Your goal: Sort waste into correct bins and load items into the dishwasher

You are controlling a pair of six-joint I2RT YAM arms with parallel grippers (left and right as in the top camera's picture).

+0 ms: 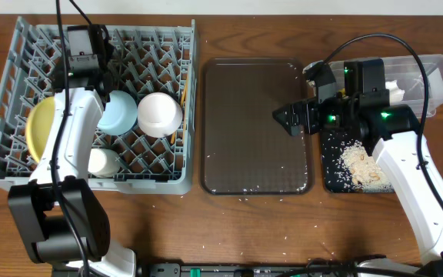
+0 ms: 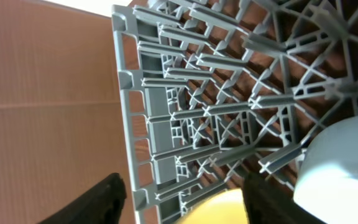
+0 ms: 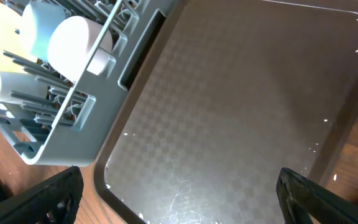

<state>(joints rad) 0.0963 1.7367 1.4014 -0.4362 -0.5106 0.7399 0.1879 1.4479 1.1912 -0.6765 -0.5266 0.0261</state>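
The grey dish rack (image 1: 6, 69) holds a pale-yellow plate (image 1: 38, 131), a light-blue bowl (image 1: 118, 112), a white bowl (image 1: 158, 114), a white cup (image 1: 103, 161) and thin chopsticks (image 1: 181, 97). My left gripper (image 2: 184, 190) is open and empty over the rack (image 2: 166, 124), above the plate (image 2: 222, 208) and beside the blue bowl (image 2: 340, 168). My right gripper (image 1: 287, 117) is open and empty over the brown serving tray's right side (image 3: 179, 180). Rice scraps (image 1: 362, 168) lie in the black tray (image 1: 331, 154). A white napkin (image 1: 394, 91) lies in the clear tub (image 1: 433, 73). The wrapper is not visible.
The dark brown serving tray (image 1: 244, 138) lies between the rack and the bins, with stray grains on it and on the table in front. In the right wrist view the rack's corner (image 3: 73, 130) with the cup (image 3: 73, 40) is at the left.
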